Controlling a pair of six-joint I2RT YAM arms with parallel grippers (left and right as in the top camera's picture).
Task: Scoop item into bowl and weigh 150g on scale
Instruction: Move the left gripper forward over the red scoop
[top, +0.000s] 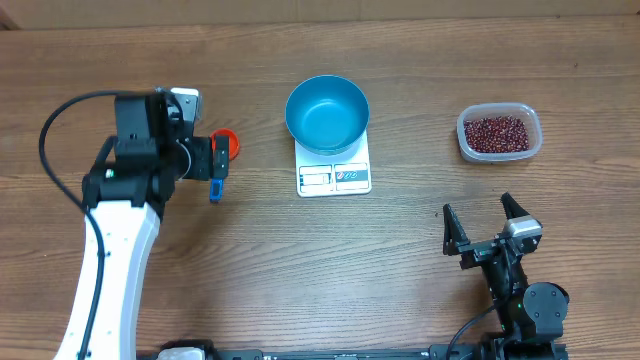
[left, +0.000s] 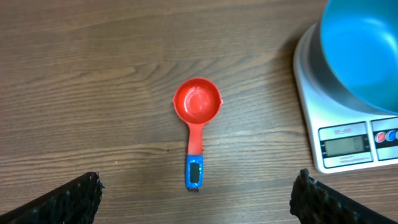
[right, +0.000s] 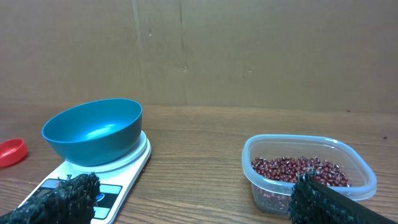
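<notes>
Left end effector (left: 199, 205): spread wide, gripping nothing, poised above the red scoop (left: 198, 102), the blue-tipped handle lying midway in the gap with bare wood on both sides. No contact visible in the left wrist view. Right end effector (top: 480, 225): likewise wide open and empty, low at about 5 o'clock on the desk (top: 300, 280) in the overhead view, looking toward the tub and the scale from a distance.

Placement, read off the overhead view:
- Blue bowl (top: 327, 113) seated on the white scale (top: 335, 178) near the middle of the desk, toward 12 o'clock, display edge facing 6 o'clock.
- Scoop lying flat at 9 o'clock of the scale, cup toward 12, handle toward 6, apart from the scale.
- Beans (top: 495, 132) heaped in the clear tub (top: 538, 135) at 3 o'clock of the bowl, well apart from it.

Progress, as a judgement: barely begun. Bowl already on the scale, so that part set. Bowl interior bare blue, no beans in it; scoop cup empty too. Display digits too small to read. Left to do: closing on the scoop handle, carrying it across to the tub, dipping, tipping into the bowl, repeating up to the target weight, probably trimming with small amounts near the end.
</notes>
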